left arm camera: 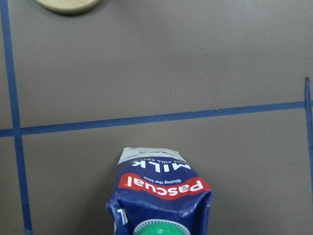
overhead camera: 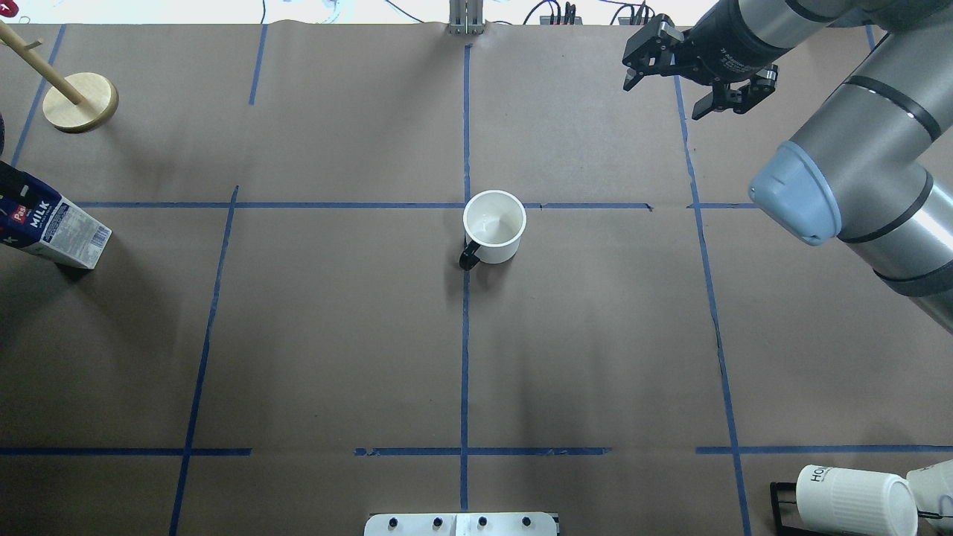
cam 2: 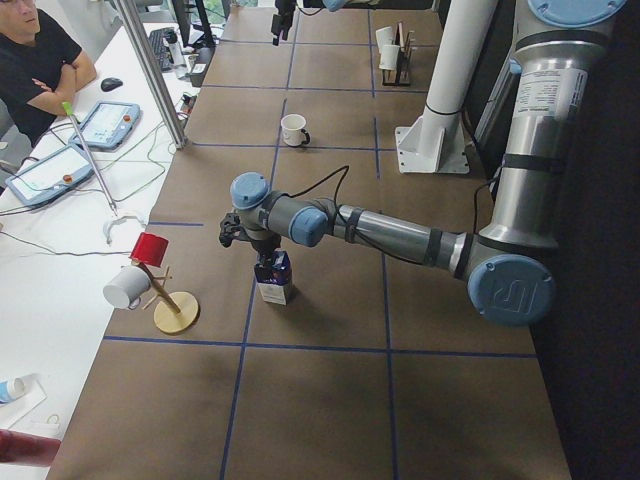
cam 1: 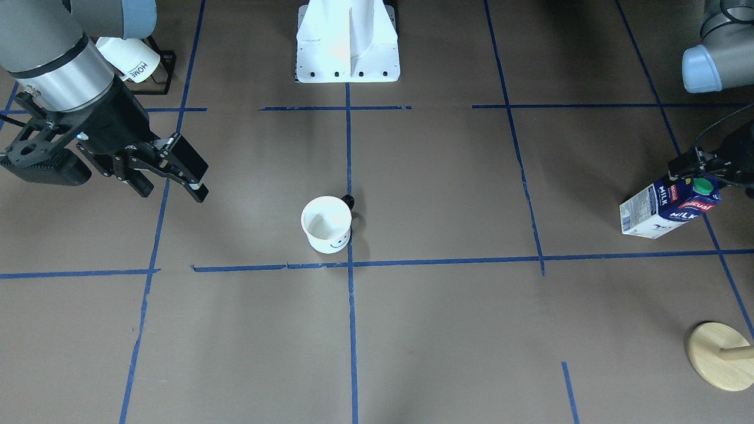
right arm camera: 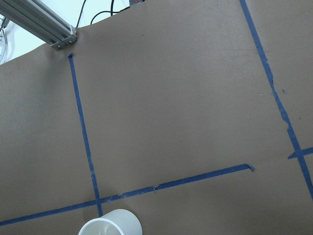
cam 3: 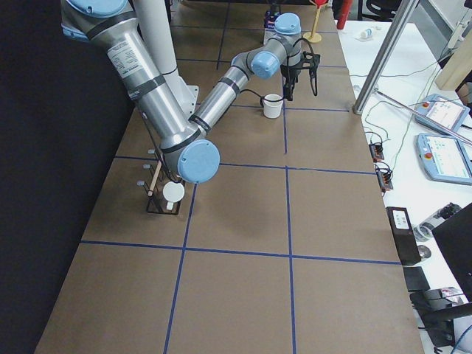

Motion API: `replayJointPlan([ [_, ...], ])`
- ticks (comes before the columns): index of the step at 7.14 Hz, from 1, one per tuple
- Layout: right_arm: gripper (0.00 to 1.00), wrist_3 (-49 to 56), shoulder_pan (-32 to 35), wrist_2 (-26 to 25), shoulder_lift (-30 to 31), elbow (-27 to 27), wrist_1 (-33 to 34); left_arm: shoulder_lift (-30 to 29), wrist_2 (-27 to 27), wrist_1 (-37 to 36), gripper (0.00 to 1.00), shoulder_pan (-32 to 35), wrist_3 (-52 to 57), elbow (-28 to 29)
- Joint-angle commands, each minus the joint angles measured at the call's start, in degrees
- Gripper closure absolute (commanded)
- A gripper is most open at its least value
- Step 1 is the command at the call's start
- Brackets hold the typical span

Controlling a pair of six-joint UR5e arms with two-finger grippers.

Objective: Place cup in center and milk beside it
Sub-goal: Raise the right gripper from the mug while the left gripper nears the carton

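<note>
The cup [cam 1: 327, 224], white with a black handle and a smiley face, stands upright at the table's middle, where the blue tape lines cross. It also shows in the overhead view [overhead camera: 493, 227] and at the bottom edge of the right wrist view [right arm camera: 111, 224]. The milk [cam 1: 668, 209], a dark blue carton with a green cap, stands on the table at the robot's far left [overhead camera: 52, 227]. My left gripper [cam 1: 701, 171] is right at the carton's top [left arm camera: 161, 196]; I cannot tell whether its fingers are closed on it. My right gripper [cam 1: 171, 182] is open and empty, raised off to the cup's side [overhead camera: 665, 97].
A wooden mug tree [cam 1: 718, 356] stands beyond the milk, near the table's far left corner [overhead camera: 80, 102]. A black rack with a ribbed "HOME" mug [overhead camera: 852, 499] sits near the robot's right side. The white robot base [cam 1: 347, 41] is at the near edge. An operator [cam 2: 35, 60] sits at a side desk.
</note>
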State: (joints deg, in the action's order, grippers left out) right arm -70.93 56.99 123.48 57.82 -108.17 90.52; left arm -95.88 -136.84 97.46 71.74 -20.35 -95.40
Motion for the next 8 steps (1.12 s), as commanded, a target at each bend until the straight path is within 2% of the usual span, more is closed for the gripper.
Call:
replayJointPlan([
  [1, 0.0, 0.0, 0.1, 0.0, 0.6, -0.6, 0.0, 0.0, 0.0, 0.1, 0.06, -0.3, 0.3, 0.5],
  [2, 0.0, 0.0, 0.1, 0.0, 0.6, -0.7, 0.0, 0.3, 0.0, 0.0, 0.23, -0.3, 0.3, 0.1],
  [4, 0.0, 0.0, 0.0, 0.0, 0.6, -0.8, 0.0, 0.3, 0.0, -0.2, 0.71, 0.5, 0.2, -0.3],
  [5, 0.0, 0.0, 0.0, 0.0, 0.6, -0.8, 0.0, 0.3, 0.0, -0.3, 0.86, 2.1, 0.2, -0.7],
  [6, 0.0, 0.0, 0.0, 0.0, 0.6, -0.7, 0.0, 0.3, 0.0, -1.1, 0.92, 3.5, 0.2, -2.2],
  [8, 0.0, 0.1, 0.4, 0.0, 0.7, -0.9, 0.0, -0.6, 0.0, -12.1, 0.96, 4.6, 0.2, -9.4],
])
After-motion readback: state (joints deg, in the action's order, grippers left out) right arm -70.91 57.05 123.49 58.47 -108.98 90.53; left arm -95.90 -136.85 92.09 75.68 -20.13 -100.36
